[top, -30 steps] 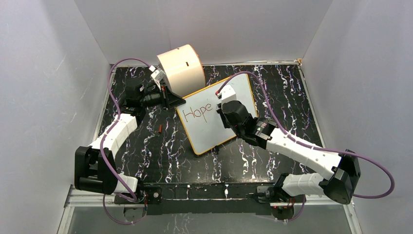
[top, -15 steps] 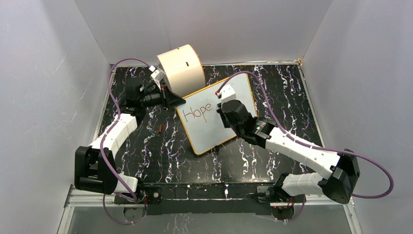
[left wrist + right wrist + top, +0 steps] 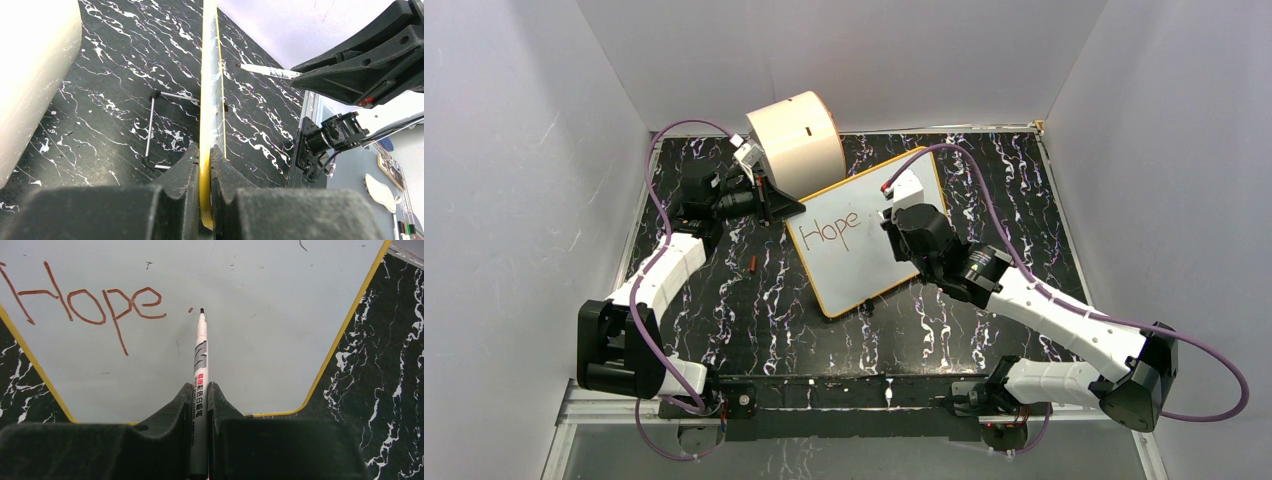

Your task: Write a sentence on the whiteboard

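My right jaws are clamped tight on a white marker (image 3: 201, 355), which runs straight up the middle of the right wrist view. Its dark tip sits just right of a small red-brown dot (image 3: 190, 310), and in the left wrist view that tip (image 3: 238, 64) stands a little off the board face. To the left of the dot, in the upper left of the frame, the sentence (image 3: 90, 305) reads only "Hope" in thin red-brown strokes. My left jaws are pinched shut on the orange-tan rim of the whiteboard (image 3: 209, 75), seen edge-on up the centre of that view, with a thin wire stand (image 3: 150, 125) behind it on the desk (image 3: 110, 100). From the top camera the whiteboard (image 3: 854, 265) sits tilted at the centre of the frame. Its upper left corner is close to a cream drum (image 3: 799, 140), and a small red piece (image 3: 751, 264) lies on the black marbled desk to its left.
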Robot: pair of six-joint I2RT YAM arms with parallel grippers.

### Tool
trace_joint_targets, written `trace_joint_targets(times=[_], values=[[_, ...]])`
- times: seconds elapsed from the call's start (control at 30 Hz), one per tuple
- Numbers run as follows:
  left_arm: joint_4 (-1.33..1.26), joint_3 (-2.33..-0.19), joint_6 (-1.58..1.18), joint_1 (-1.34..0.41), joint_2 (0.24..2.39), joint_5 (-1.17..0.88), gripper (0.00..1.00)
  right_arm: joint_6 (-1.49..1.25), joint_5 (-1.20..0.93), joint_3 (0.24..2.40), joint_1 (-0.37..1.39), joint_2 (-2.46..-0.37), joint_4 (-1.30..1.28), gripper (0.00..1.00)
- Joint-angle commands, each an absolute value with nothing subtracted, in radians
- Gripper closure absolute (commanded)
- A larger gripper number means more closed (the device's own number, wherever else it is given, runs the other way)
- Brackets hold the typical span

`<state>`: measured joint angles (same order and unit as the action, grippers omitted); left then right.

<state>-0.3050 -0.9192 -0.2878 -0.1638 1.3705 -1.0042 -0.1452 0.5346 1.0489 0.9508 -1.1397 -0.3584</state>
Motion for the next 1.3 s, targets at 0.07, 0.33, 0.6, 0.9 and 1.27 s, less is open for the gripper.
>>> trace_joint_targets(times=[0.07,0.33,0.6,0.9,1.27], values=[[-0.236,-0.919,-0.226,-0.196,1.394,-1.007,1.0,-0.102,0.571,1.06,0.923,-1.133,-0.321,1.0],[-0.236,-0.919,-0.227,-0.196,1.397,-1.007,1.0,-0.07,0.548,1.07,0.901,-1.164,-0.291,1.0],[-0.235,-0.92,-0.225,-0.196,1.396,-1.005,1.0,-0.063,0.53,1.068,0.883,-1.174,-0.276,1.0],[-0.223,-0.922,-0.216,-0.196,1.391,-0.998,1.0,-0.061,0.518,1.067,0.875,-1.17,-0.272,1.0],[-0.218,-0.923,-0.213,-0.196,1.382,-0.996,1.0,-0.051,0.484,1.077,0.866,-1.185,-0.266,1.0]])
